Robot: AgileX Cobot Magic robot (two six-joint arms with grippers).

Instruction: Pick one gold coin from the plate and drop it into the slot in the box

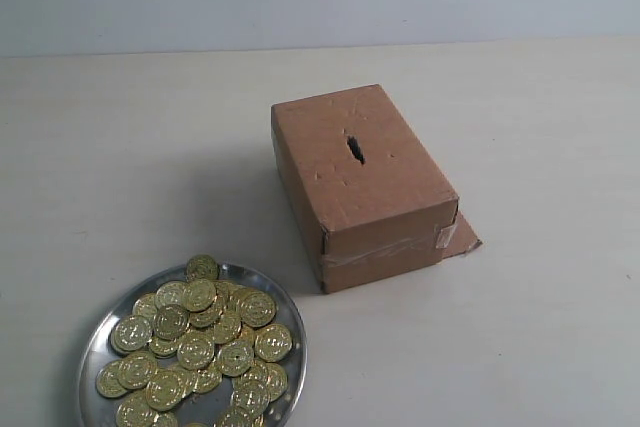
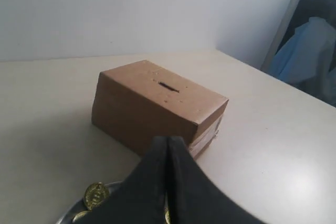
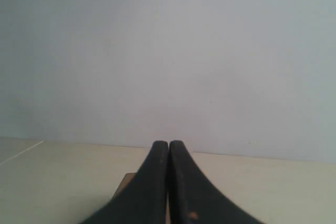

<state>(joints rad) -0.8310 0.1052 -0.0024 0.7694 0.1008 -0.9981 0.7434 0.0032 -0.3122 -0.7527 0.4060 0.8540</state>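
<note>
The silver plate [image 1: 93, 347] sits at the front left of the table, heaped with several gold coins [image 1: 196, 350]. The brown cardboard box [image 1: 400, 187] stands to its right and further back, its dark slot [image 1: 355, 148] cut in the top face, tape and a loose flap [image 1: 462, 238] at the near end. Neither arm shows in the exterior view. In the left wrist view my left gripper [image 2: 167, 141] is shut with nothing between its fingers, above the plate's coins [image 2: 96, 194], with the box [image 2: 157, 106] and slot [image 2: 168, 86] beyond. My right gripper [image 3: 168, 145] is shut and empty, with a bit of the box [image 3: 124, 183] showing beyond its fingers.
The table [image 1: 540, 327] is pale and bare around the box and plate. A white wall runs behind it. Past the table's far edge in the left wrist view hangs something blue [image 2: 307, 59].
</note>
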